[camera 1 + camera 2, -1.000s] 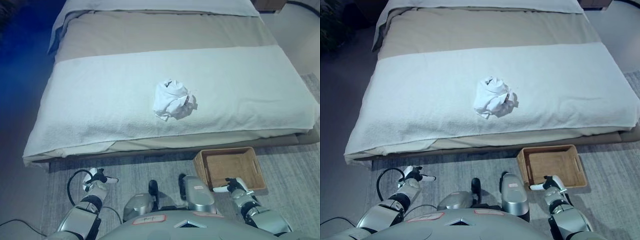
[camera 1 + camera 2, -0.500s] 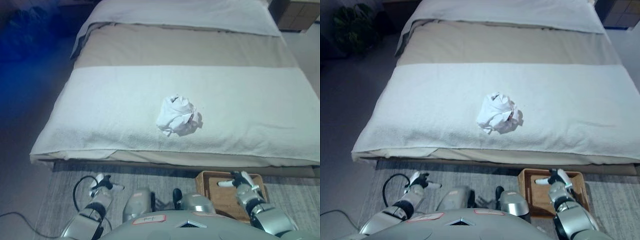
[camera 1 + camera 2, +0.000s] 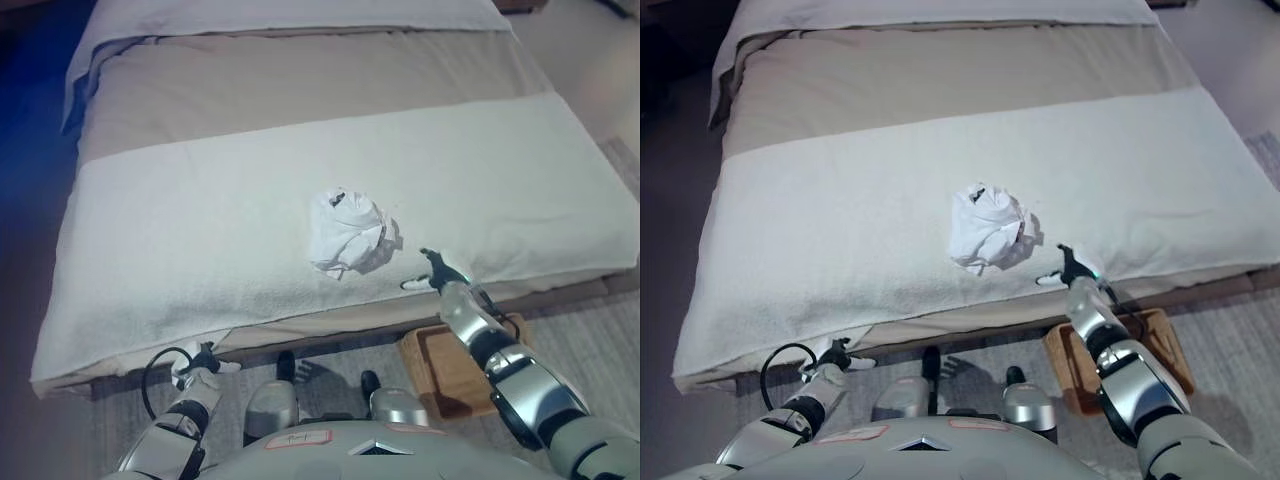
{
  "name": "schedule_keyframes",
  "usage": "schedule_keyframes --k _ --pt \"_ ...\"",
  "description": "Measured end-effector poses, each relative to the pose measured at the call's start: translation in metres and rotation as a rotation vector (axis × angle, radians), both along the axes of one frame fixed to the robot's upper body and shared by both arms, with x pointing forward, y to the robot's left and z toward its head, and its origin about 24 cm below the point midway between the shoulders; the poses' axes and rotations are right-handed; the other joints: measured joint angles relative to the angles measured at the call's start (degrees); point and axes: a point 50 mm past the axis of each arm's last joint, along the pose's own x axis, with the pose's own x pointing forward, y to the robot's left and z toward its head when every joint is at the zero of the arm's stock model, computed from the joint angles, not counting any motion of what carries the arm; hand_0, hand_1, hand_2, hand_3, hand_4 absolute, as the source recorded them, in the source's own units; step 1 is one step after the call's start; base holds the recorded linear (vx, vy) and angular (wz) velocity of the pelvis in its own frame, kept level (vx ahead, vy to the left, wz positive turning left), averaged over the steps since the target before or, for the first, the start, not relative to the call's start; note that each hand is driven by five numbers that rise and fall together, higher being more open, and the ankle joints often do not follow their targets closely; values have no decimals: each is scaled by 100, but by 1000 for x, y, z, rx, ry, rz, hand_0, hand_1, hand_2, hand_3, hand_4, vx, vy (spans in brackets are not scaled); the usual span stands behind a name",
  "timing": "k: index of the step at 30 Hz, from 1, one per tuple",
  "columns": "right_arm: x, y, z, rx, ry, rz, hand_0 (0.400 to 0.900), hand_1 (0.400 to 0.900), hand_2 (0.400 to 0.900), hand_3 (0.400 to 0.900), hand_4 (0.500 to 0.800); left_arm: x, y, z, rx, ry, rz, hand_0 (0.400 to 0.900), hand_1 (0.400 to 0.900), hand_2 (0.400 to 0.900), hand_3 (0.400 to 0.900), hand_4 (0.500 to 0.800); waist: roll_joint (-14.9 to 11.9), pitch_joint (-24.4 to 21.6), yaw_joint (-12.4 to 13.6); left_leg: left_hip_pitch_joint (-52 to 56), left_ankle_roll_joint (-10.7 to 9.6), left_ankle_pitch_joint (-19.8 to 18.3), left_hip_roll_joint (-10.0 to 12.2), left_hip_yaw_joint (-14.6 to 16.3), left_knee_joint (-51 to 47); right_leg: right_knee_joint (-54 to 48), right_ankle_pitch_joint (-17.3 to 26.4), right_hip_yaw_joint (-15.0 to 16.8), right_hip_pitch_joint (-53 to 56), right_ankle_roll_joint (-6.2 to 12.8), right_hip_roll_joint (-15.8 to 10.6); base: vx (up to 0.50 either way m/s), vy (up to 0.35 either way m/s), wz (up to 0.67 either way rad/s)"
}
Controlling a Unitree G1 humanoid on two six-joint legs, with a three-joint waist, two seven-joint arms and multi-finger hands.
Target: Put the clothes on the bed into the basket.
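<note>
Since half a second earlier the right arm had stretched forward from above the basket until its hand hung over the bed's near edge, close to the clothes; the left hand had stayed at about bed height, and the whole scene had shifted with the camera.

From the left eye view, the right hand (image 3: 432, 271) sat above the near edge of the bed (image 3: 180, 240), fingers spread and relaxed, holding nothing. It was just to the right of the crumpled white clothes (image 3: 345, 231) without touching them. That bundle lay on the white blanket (image 3: 520, 170), roughly midway along the bed and a little back from its near edge. The wicker basket (image 3: 458, 364) stood on the grey rug (image 3: 600, 330) right against the bed's near side, below the right forearm, which hid part of its rim. The left hand (image 3: 199, 366) was at about bed height, by the left part of the bed's near edge, its fingers loosely extended and gripping nothing.

From the right eye view, the right hand (image 3: 1068, 268) again hovered at the near edge, beside the clothes (image 3: 985, 226) and apart from them. The basket (image 3: 1160, 350) showed behind the arm, on the rug. The left hand (image 3: 835, 356) hovered by the left part of the bed's near edge, unclenched. A beige band of cover (image 3: 940, 80) crossed the bed beyond the blanket.
</note>
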Motion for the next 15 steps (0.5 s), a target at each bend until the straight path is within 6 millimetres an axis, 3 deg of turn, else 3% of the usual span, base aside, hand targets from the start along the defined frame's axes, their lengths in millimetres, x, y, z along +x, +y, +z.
schedule_keyframes --k 2,7,9,15 --pt "23 27 22 -113 -104 167 900 900 900 900 800 15 7 9 56 -49 -1 900 900 900 900 800 -22 -26 138 -100 45 6 -52 192 2 -16 71 -89 -196 85 -48 -23 85 27" --pt "56 43 59 -203 -236 194 900 900 900 900 800 50 -2 24 94 -171 -49 900 900 900 900 800 -7 -62 274 -847 82 201 -67 -79 3 -18 69 -339 -797 89 -18 -63 40 32" --pt "61 41 67 -221 -258 179 900 900 900 900 800 49 -6 23 86 -172 -41 900 900 900 900 800 34 -78 337 -1112 63 296 -47 -213 3 -18 69 -427 -998 89 28 7 23 36" --pt "62 30 67 -249 -251 127 900 900 900 900 800 32 -7 13 67 -132 -4 900 900 900 900 800 160 -68 502 -1584 -115 434 39 -589 3 -21 57 -766 -1280 73 171 25 26 26"
